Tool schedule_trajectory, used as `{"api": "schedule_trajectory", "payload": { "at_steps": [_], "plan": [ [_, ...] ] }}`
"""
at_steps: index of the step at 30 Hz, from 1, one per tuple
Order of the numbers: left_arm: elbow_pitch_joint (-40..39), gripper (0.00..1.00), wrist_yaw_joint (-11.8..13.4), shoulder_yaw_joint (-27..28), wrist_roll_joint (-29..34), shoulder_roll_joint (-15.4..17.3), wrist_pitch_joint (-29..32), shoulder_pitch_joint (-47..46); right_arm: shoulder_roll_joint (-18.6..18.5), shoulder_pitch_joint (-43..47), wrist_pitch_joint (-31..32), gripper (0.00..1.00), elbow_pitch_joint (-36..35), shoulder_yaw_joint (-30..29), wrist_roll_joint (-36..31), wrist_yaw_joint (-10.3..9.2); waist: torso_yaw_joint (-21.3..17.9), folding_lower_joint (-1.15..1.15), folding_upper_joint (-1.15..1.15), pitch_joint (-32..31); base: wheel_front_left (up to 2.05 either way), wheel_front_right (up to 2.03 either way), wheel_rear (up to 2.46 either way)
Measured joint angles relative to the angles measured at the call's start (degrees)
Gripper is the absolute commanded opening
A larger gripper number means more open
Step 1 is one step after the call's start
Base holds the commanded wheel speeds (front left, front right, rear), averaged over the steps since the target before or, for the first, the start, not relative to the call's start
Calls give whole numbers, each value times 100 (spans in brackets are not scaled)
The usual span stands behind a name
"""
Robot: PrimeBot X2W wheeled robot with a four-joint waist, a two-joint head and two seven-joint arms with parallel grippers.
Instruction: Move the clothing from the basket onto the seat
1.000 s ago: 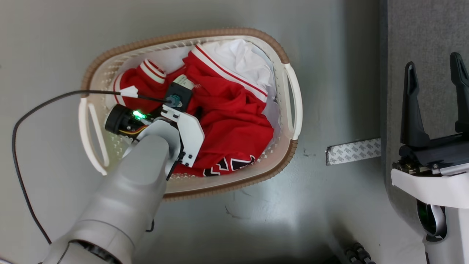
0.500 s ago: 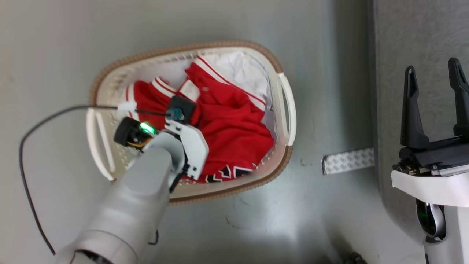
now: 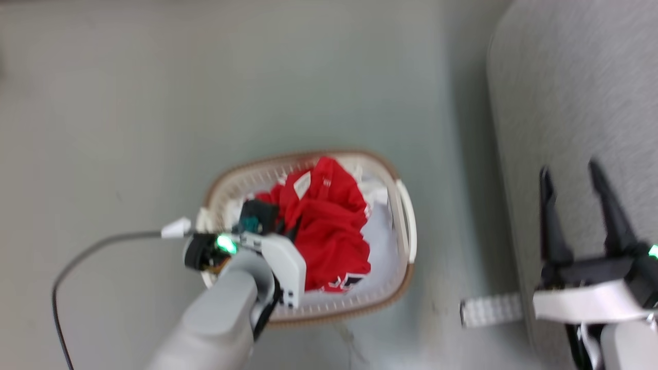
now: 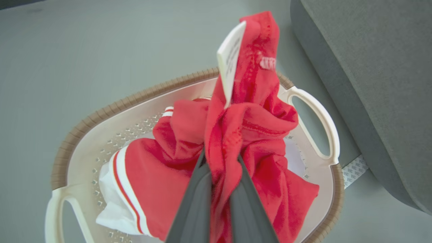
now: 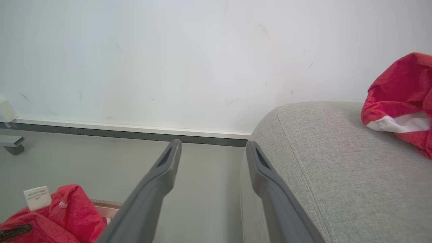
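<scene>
Lifting out: the left hand [image 4: 221, 157], its fingers pinched tight on a bunched fold of the soft bright red garment [image 4: 256, 111] with white trim, holds it half raised over the oval white perforated plastic basket [image 4: 101, 114]. The next move probably calls for clearing the brown rim, then swinging to the large grey woven sofa [image 4: 371, 67] just beside. The right hand [image 5: 212, 148] hangs wide open and empty at the sofa's edge, possibly in the path; a second red piece [image 5: 398, 87] lies on the cushion

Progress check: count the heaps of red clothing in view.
2. One red bunch rising from the basket, pinched by the left gripper; one red heap lying on the seat. Each may hide several garments.
</scene>
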Motion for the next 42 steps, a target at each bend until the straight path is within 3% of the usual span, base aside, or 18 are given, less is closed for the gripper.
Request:
{"api": "schedule_trajectory", "payload": {
  "at_steps": [10, 21, 34, 42],
  "plan": [
    [-672, 0, 513, 46, -211, 16, -240, 717, 3, 900, 0, 100, 426, 43, 13, 0, 216, -2, 0, -1887, 0, 0, 0],
    [-1735, 0, 828, 198, -288, 345, -220, 1274, 4, 1502, 0, 100, 538, 58, -10, 0, 346, -2, 0, -3177, 0, 0, 0],
    [-3435, 0, 1338, 213, -331, 989, 448, 1767, 7, 1929, 0, 100, 592, 91, 52, 0, 298, -1, 0, -3822, 0, 0, 0],
    [-4058, 0, 1546, 242, -356, 1270, 686, 2017, 5, 2011, 0, 100, 603, 155, 60, 0, 216, 0, 0, -3942, 0, 0, 0]
  ]
}}
